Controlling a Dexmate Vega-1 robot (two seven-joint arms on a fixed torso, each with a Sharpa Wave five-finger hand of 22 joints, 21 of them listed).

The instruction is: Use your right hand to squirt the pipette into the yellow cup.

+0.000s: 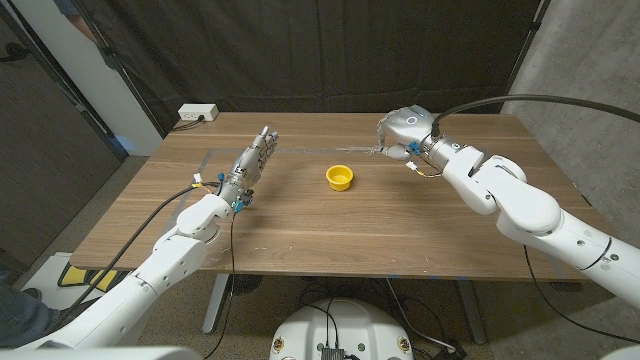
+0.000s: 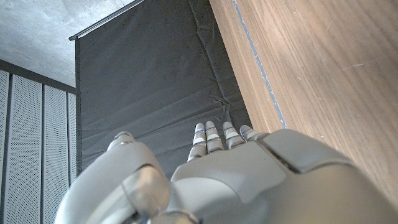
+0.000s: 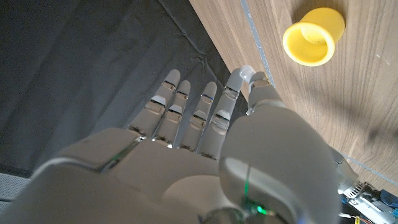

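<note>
Yellow cup (image 1: pixel 340 177) sat mid-worktop (image 1: pixel 300 220). Right hand (image 1: pixel 398 133) hovered a little right of it; we couldn't tell its grip. No pipette made out; likely light, soft-bulbed. Left hand (image 1: pixel 252 160) open, fingers straight.

White-shelled arms (image 1: pixel 520 200), grey fingers (image 1: pixel 262 145), black cables (image 1: pixel 150 225).

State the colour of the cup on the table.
Yellow. The cup shows best in the right wrist view.
</note>
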